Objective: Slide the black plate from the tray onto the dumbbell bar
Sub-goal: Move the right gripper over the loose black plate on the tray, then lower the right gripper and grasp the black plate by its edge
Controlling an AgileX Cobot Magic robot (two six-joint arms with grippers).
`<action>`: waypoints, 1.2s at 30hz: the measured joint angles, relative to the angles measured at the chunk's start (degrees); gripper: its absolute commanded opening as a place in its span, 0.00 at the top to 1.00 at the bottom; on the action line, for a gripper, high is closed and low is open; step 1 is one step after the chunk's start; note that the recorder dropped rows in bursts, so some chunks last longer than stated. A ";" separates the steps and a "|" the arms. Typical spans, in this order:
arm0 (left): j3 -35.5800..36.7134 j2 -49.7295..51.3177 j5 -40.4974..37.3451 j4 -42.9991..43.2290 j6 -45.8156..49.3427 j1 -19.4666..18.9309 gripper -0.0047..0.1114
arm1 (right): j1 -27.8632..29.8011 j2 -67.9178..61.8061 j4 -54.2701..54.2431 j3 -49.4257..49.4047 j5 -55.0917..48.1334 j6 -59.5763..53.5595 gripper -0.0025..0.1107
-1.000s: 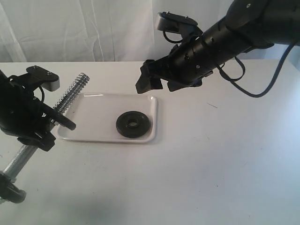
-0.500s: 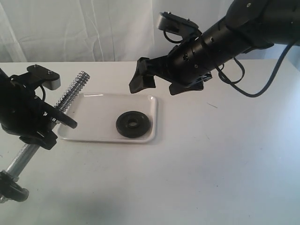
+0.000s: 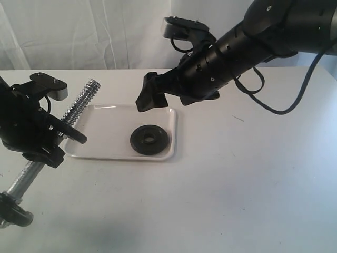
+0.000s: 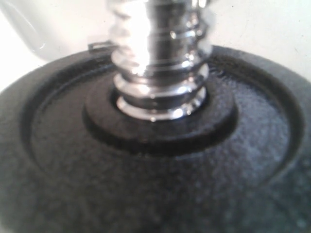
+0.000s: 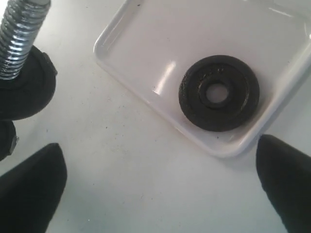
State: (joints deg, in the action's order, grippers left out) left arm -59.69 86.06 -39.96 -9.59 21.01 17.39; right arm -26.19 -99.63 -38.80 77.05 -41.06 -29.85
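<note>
The black plate (image 3: 138, 141) lies flat in the right part of the white tray (image 3: 105, 132), also seen in the right wrist view as the plate (image 5: 238, 104) in the tray (image 5: 146, 48). The chrome dumbbell bar (image 3: 79, 105) slants from the tray's far left corner toward the front left. My left gripper (image 3: 50, 139) is shut on it. Another black disc (image 4: 146, 184) sits on the bar (image 4: 158, 53) and fills the left wrist view, hiding the fingers. My right gripper (image 3: 171, 97) hangs open above the tray's far edge, nothing between its fingertips (image 5: 29, 184).
A black disc or end piece (image 3: 13, 213) sits on the bar's low end at the front left. The bar's threaded tip (image 5: 19, 34) and its black disc (image 5: 24, 94) stand beside the tray's corner. White table all round, a curtain behind.
My right gripper has moved left and slightly down, from beyond the tray's right end to over its far edge. The left arm and the bar have hardly moved.
</note>
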 measured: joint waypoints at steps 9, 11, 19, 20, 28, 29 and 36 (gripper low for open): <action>0.00 0.00 0.10 0.00 -0.81 0.00 0.96 | -0.73 -5.63 0.20 3.76 2.38 -1.35 0.05; 0.00 0.00 0.10 0.00 -0.81 0.00 0.96 | -0.73 -10.12 0.36 6.46 -0.31 -1.35 0.05; 0.00 0.00 0.10 0.00 -0.81 0.00 0.96 | -5.43 -22.34 16.44 23.74 -4.51 2.74 0.05; 0.00 0.00 0.10 0.00 -0.81 0.00 0.96 | -5.69 -23.76 17.60 25.25 -5.42 3.56 0.05; 0.00 0.00 0.10 0.00 -0.81 0.00 0.96 | -7.12 -31.81 21.52 31.74 -7.86 4.76 0.05; 0.00 0.00 0.10 0.00 -0.81 0.00 0.96 | -7.38 -31.98 21.85 32.00 -7.74 5.10 0.05; 0.00 0.00 0.10 0.00 -0.81 0.00 0.96 | -7.49 -33.47 23.63 32.90 -7.51 6.39 0.05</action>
State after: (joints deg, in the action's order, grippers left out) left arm -59.69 86.06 -39.86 -9.59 20.20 17.39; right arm -33.68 -133.11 -15.17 109.95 -48.57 -23.46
